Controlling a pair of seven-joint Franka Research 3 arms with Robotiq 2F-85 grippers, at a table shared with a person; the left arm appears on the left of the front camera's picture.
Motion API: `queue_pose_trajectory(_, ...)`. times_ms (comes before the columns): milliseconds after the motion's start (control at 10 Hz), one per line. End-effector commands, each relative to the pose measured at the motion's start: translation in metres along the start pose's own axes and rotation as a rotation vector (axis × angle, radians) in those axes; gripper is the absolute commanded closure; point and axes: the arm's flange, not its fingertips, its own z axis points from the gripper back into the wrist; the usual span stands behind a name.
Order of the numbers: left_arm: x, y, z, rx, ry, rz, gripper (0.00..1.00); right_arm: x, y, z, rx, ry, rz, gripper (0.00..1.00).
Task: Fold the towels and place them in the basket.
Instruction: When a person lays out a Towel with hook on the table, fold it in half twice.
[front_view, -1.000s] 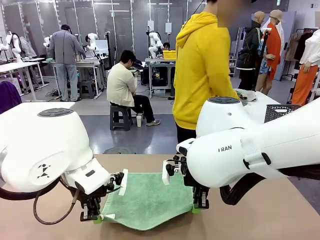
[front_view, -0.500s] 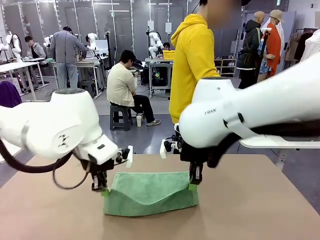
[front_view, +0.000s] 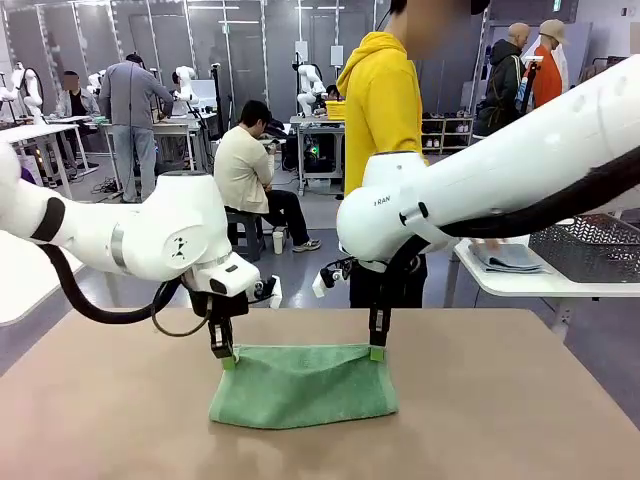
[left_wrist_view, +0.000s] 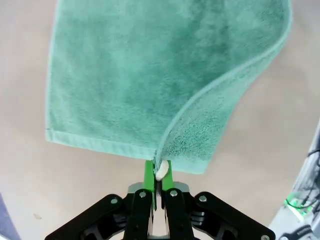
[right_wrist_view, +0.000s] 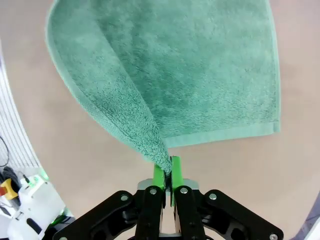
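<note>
Mid-fold, left gripper (front_view: 228, 360) and right gripper (front_view: 377, 352) clamp corners of the mint towel (front_view: 300, 388), well apart from the basket (front_view: 590, 248) (grey-blue towel (front_view: 505, 257) beside it).

- Mint green towel (front_view: 303, 385): soft terry cloth with a matt, fuzzy looped pile and a flatter woven band along the hem.
- Table (front_view: 520, 420) under the towel: smooth, matt tan surface.
- Left gripper (left_wrist_view: 157, 172) and right gripper (right_wrist_view: 166, 167), at the towel's upper corners: black satin-finish parts and smooth bright green pads (left_wrist_view: 148, 175).
- Left arm (front_view: 170, 235) and right arm (front_view: 480, 185), above the towel: glossy white plastic shells.
- Basket (front_view: 590, 245), well to the right of the towel: dark perforated mesh.
</note>
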Motion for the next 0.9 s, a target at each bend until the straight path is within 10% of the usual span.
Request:
queue_pose_trajectory(0, 0.006, 0.035, 0.003, -0.053, 0.001, 0.023, 0.93, 0.013, -0.031, 0.003, 0.011, 0.04, -0.051, 0.93)
queue_pose_trajectory(800, -0.004, 0.102, -0.029, -0.013, 0.068, 0.003, 0.93, 0.002, -0.096, -0.022, -0.053, -0.027, -0.08, 0.93)
